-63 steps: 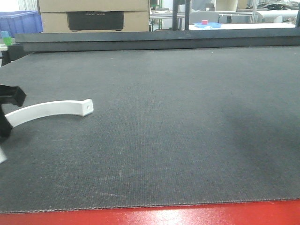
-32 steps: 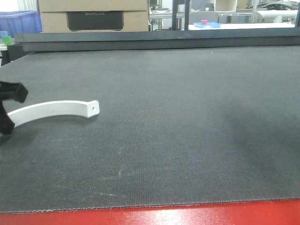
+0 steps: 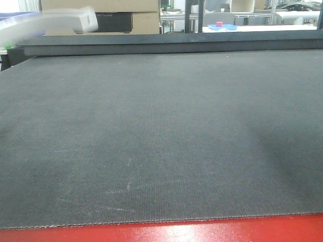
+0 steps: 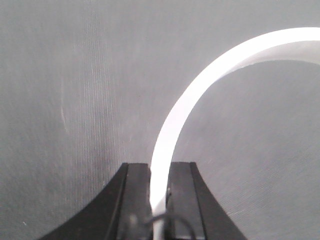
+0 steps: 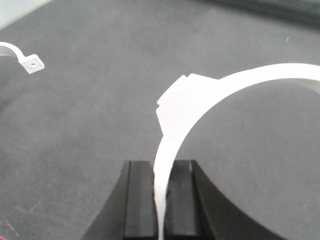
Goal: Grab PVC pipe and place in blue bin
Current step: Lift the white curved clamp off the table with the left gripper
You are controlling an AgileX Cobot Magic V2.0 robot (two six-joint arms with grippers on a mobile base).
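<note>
A white curved PVC pipe piece (image 4: 200, 85) arcs up and to the right from my left gripper (image 4: 159, 167), which is shut on its lower end. In the front view this pipe (image 3: 55, 21) is a blurred white streak in the air at the top left, in front of the blue bin (image 3: 22, 14). My right gripper (image 5: 161, 165) is shut on another white curved pipe piece (image 5: 200, 100) held above the mat. A tabbed white end with a hole (image 5: 30, 64) shows at the far left of the right wrist view. Neither gripper shows in the front view.
A dark grey mat (image 3: 166, 136) covers the table, with a red strip (image 3: 161, 233) along its front edge. A raised dark ledge (image 3: 171, 43) runs along the back. Behind it stand a cardboard box (image 3: 141, 15) and a blue tray with a pink cube (image 3: 222, 25).
The white pipe rose from low over the mat at the left to the top left, in front of the blue bin. The left gripper has left the front view.
</note>
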